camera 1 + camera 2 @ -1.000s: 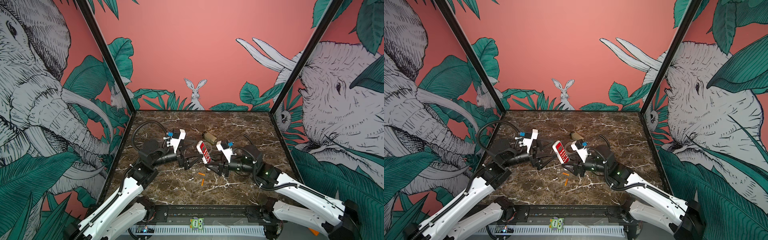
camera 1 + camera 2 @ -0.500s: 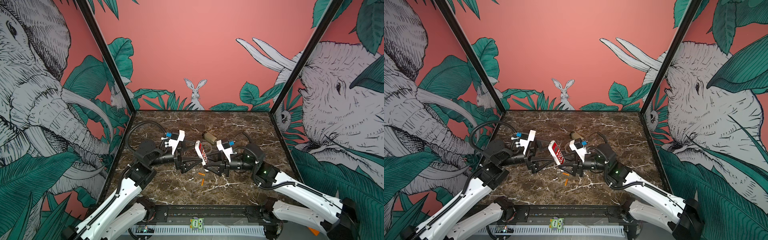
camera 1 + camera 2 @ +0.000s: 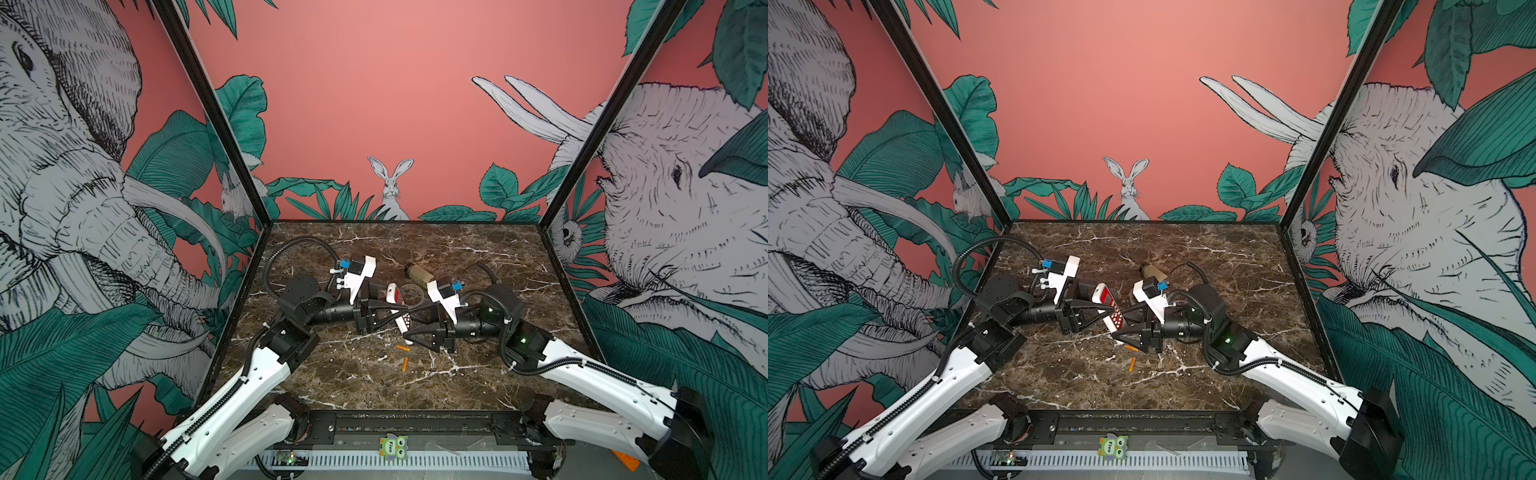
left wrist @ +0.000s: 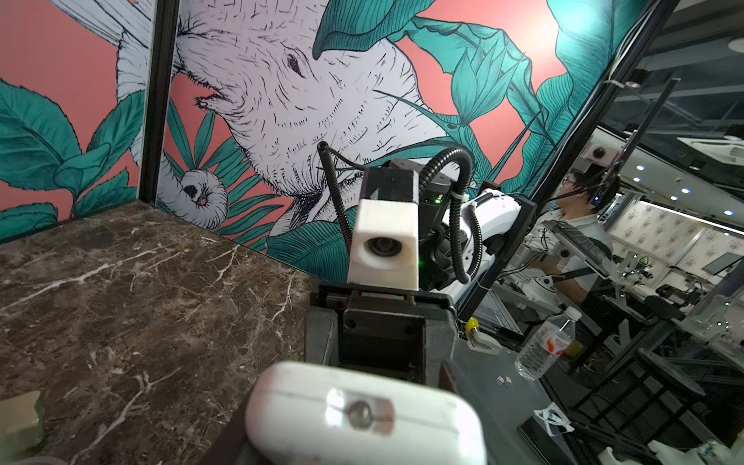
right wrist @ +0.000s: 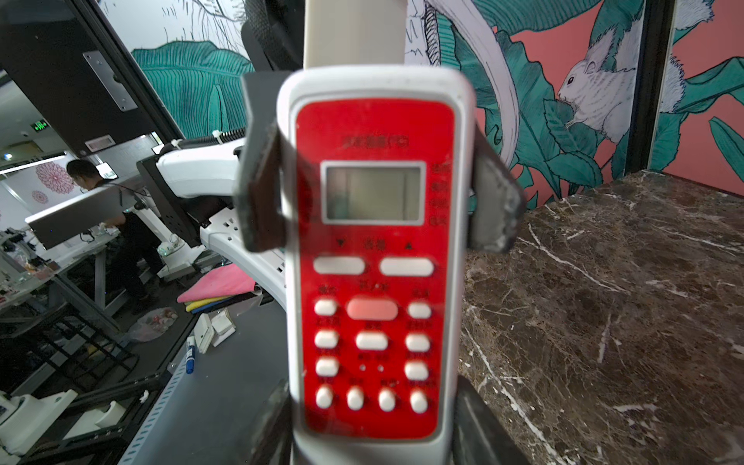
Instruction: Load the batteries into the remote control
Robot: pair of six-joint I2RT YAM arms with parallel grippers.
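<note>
The remote control (image 3: pixel 400 309) (image 3: pixel 1109 305) stands tilted above the marble table (image 3: pixel 478 257), its red button face (image 5: pixel 372 249) turned toward the right wrist camera. My right gripper (image 3: pixel 409 322) (image 5: pixel 372 435) is shut on its lower end. The left gripper (image 3: pixel 397 316) (image 4: pixel 362 443) is shut on the upper part, and its fingers (image 5: pixel 259 189) press both white edges. The left wrist view shows the remote's white top end (image 4: pixel 362 414) close up. Two orange batteries (image 3: pixel 402 348) (image 3: pixel 405 363) lie loose on the table just in front of the grippers.
A small beige bottle (image 3: pixel 419 274) (image 3: pixel 1154 272) lies on its side behind the grippers. Black frame posts and mural walls close the table on both sides and at the back. The front rail (image 3: pixel 395 424) runs along the near edge.
The left gripper moved in from the left and closed on the remote's upper part. The right gripper kept its hold and shifted the remote slightly left.
</note>
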